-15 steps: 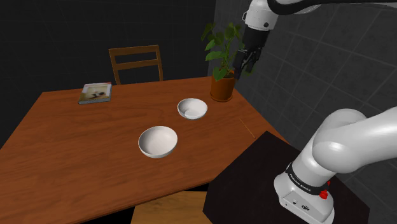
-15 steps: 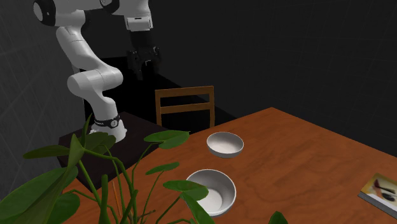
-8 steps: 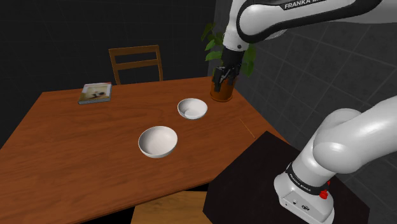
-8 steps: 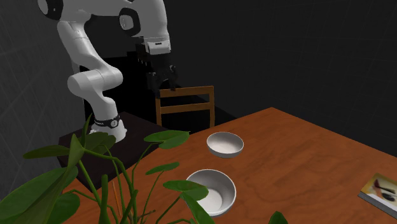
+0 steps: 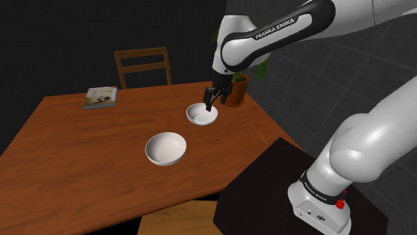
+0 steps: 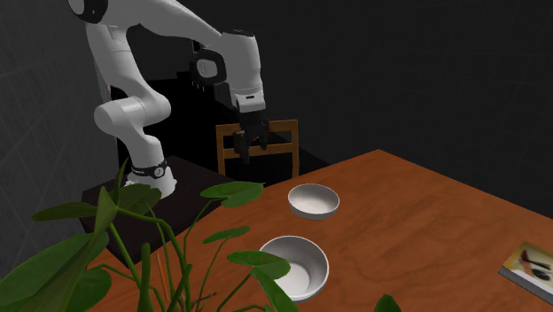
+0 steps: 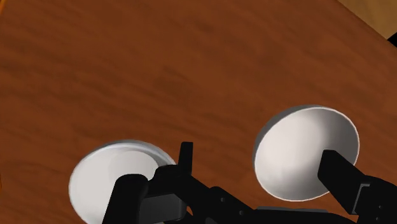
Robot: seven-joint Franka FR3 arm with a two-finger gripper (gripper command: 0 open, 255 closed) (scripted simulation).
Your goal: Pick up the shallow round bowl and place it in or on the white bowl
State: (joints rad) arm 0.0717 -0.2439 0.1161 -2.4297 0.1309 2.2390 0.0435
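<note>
- The gripper (image 5: 210, 103) was seen with its fingers (image 7: 343, 181) spread apart, and nothing was clasped between them.
- It was held in the air above the table (image 5: 93, 153), pointed downward, seen in the shoulder view over the far rim of the shallow round bowl (image 5: 202, 115) and kept clear of it.
- The shallow round bowl was set upright near the table's edge on the shoulder view's right, just short of the corner occupied by a potted plant (image 5: 235, 91).
- The white bowl (image 5: 166, 148) was set apart from it, further in toward the table's middle and nearer the edge at the shoulder view's bottom.
- The white arm (image 5: 281, 33) was stretched over the right-hand edge from the dark stand (image 5: 267, 193).
- A book (image 5: 100, 97) was laid at the far corner on the shoulder view's left.
- A wooden chair (image 5: 142, 67) was placed behind the far edge.
</note>
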